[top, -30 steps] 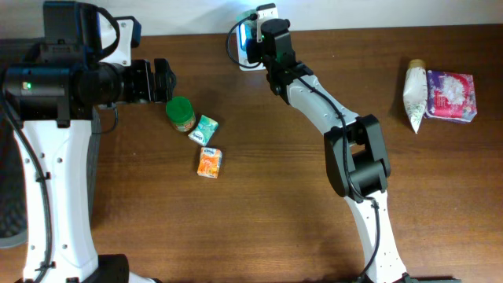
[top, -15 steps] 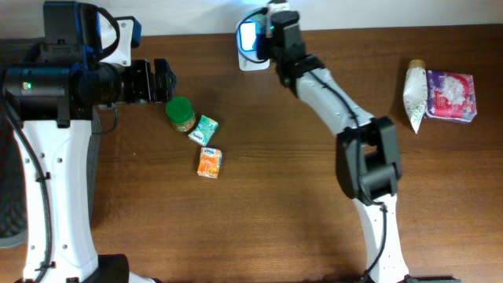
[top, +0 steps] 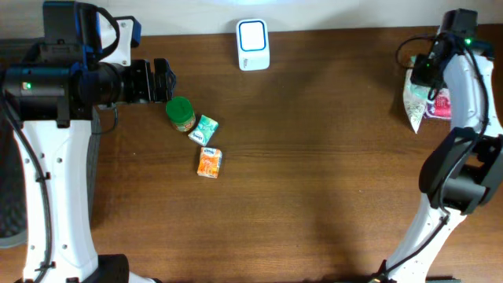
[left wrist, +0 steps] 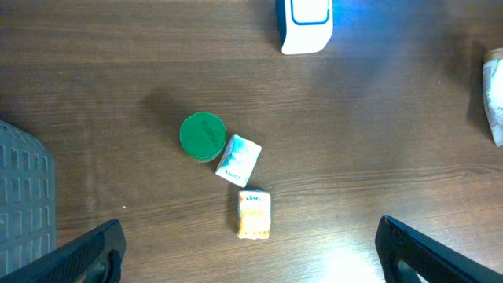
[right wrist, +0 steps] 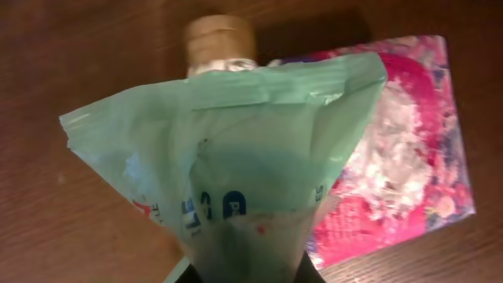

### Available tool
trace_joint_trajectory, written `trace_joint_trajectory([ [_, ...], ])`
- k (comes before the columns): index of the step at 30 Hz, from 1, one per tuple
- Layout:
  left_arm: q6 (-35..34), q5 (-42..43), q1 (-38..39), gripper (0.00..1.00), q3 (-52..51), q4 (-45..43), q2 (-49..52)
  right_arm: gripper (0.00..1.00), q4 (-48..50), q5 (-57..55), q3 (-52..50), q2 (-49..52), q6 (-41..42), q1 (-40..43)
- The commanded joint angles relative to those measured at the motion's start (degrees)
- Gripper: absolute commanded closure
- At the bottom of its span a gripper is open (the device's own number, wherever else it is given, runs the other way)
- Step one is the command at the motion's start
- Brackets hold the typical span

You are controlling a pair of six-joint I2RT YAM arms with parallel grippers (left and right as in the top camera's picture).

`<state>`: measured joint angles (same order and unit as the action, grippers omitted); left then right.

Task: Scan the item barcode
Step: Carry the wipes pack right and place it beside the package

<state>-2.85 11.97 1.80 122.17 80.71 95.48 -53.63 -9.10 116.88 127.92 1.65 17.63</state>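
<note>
Since the right fingers [right wrist: 310, 277] are pinched shut on one narrow end of the green packet [right wrist: 236, 157], held at 2 o'clock just above the capped pouch [right wrist: 220, 35] and pink pack [right wrist: 409, 157], the limp film could slip out or, if let go, land on that pile and slide off the surface [top: 314, 181]. At 10 o'clock the left fingers [left wrist: 86, 253] gape wide, holding nothing, beside the green-lidded jar [top: 180, 112], teal pack [top: 204, 129] and orange pack [top: 209, 162]; the scanner [top: 253, 44] at 12 o'clock stands well apart, path unobstructed

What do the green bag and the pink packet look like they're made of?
The green bag looks like thin, semi-translucent plastic film: creased, with a flat sealed edge. The pink packet is probably glossy plastic wrap, judging by its shine.
</note>
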Motion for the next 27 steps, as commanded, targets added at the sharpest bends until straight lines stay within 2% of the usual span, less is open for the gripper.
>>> trace_joint_trajectory([
  [1, -0.3, 0.2, -0.1, 0.01, 0.3, -0.1, 0.1, 0.96, -0.6, -14.3, -0.4, -0.8, -0.2, 2.1],
  [3, -0.3, 0.2, -0.1, 0.01, 0.3, -0.1, 0.1, 0.96, -1.6, -16.0, -1.7, -0.8, 2.4, 4.9],
  [4, -0.3, 0.2, -0.1, 0.01, 0.3, -0.1, 0.1, 0.96, -2.2, -15.9, -2.8, -0.8, 8.8, 6.7],
  [6, -0.3, 0.2, -0.1, 0.01, 0.3, -0.1, 0.1, 0.96, -5.0, -10.7, -3.5, -0.8, 27.1, 10.6],
  [8, -0.3, 0.2, -0.1, 0.01, 0.3, -0.1, 0.1, 0.96, -6.4, -3.4, -3.5, -0.8, 37.9, 12.9],
  [10, -0.3, 0.2, -0.1, 0.01, 0.3, -0.1, 0.1, 0.94, -6.3, -0.2, -3.5, -0.7, 39.7, 13.1],
  [13, -0.3, 0.2, -0.1, 0.01, 0.3, -0.1, 0.1, 0.96, -7.2, 0.1, -4.7, 0.5, 39.8, 12.6],
  [15, -0.3, 0.2, -0.1, 0.01, 0.3, -0.1, 0.1, 0.96, -7.1, -0.1, -9.2, 0.5, 45.4, 12.8],
  [17, -0.3, 0.2, -0.1, 0.01, 0.3, -0.1, 0.1, 0.87, -6.1, -0.1, -11.0, 0.5, 47.9, 12.8],
  [18, -0.3, 0.2, -0.1, 0.01, 0.3, -0.1, 0.1, 0.7, -5.6, 0.3, -11.0, 0.5, 47.9, 12.7],
  [19, -0.3, 0.2, -0.1, 0.01, 0.3, -0.1, 0.1, 0.64, -5.1, 1.1, -11.0, 0.5, 46.1, 12.7],
  [20, -0.3, 0.2, -0.1, 0.01, 0.3, -0.1, 0.1, 0.51, -3.9, 2.3, -11.0, 0.5, 42.5, 12.7],
  [21, -0.3, 0.2, -0.1, 0.01, 0.3, -0.1, 0.1, 0.3, -1.8, 6.0, -11.0, 0.5, 37.3, 12.7],
  [22, -0.3, 0.2, -0.1, 0.01, 0.3, -0.1, 0.1, 0.19, -0.6, 9.6, -10.8, 0.5, 34.2, 12.7],
  [23, -0.3, 0.2, -0.1, 0.01, 0.3, -0.1, 0.1, 0.14, -0.2, 12.0, -10.6, 0.4, 33.4, 12.7],
  [26, -0.3, 0.2, -0.1, 0.01, 0.3, -0.1, 0.1, 0.09, -0.7, 17.9, -7.4, -1.4, 28.1, 12.7],
  [27, -0.3, 0.2, -0.1, 0.01, 0.3, -0.1, 0.1, 0.01, -1.3, 17.6, -6.5, -3.0, 26.9, 12.7],
])
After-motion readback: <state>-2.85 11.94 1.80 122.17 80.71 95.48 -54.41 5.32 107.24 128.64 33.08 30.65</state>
